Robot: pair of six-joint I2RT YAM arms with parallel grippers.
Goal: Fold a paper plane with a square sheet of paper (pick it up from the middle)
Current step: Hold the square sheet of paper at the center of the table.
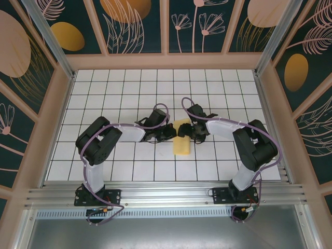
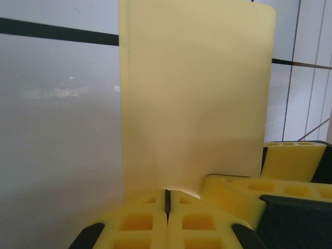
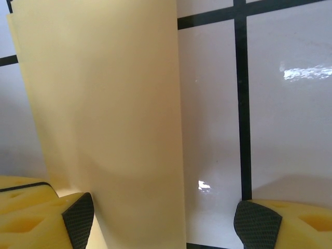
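Near the middle of the tiled worktop [image 1: 104, 88], the left gripper [image 2: 167, 199] is pinched shut on the folded yellow sheet of paper [image 2: 197, 93] (probably to steady it for creasing), while the right gripper [image 3: 171, 220] stands spread wide over one edge, gripping nothing.

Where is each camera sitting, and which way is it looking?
Top external: high above and behind the arms, looking down at the tiled table; both arms show whole, meeting at the yellow paper.
Left wrist: riding that wrist, looking along the left gripper, whose yellow pads are shut on the paper's edge.
Right wrist: riding that wrist, looking down at tiles past the right gripper, its fingers wide apart, the paper by one of them.
Shared: all three see the paper; both wrist views show tile lines.
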